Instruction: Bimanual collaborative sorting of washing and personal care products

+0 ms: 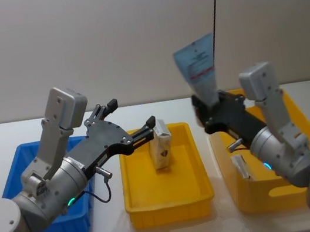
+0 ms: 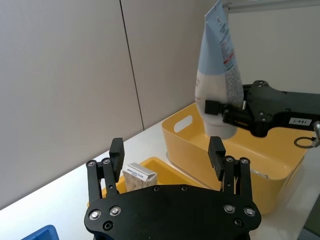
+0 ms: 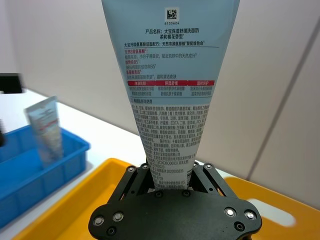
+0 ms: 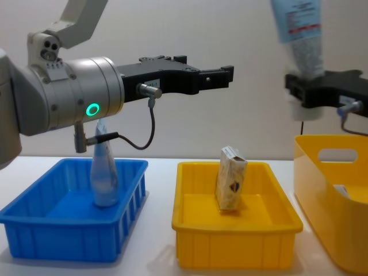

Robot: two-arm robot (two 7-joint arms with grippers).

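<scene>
A tall pale-blue tube [image 1: 198, 67] stands upright, cap down, in my right gripper [image 1: 208, 109], which is shut on its lower end above the inner edge of the right yellow bin [image 1: 308, 126]. The wrist view shows the tube's label [image 3: 167, 100] rising from between that gripper's fingers [image 3: 200, 172]. A cream packet [image 1: 161, 148] stands on end in the middle yellow bin [image 1: 134, 200]. My left gripper [image 1: 131, 114] hovers open above and just left of that packet [image 2: 140, 174], nothing between its fingers [image 2: 116, 150]. A second tube [image 4: 104, 178] stands in the blue bin [image 4: 34, 227].
The three bins stand in a row: blue on the left, yellow in the middle, a taller yellow one [image 4: 333, 167] on the right. A pale item [image 1: 241, 167] lies inside the right bin. A plain wall is close behind the table.
</scene>
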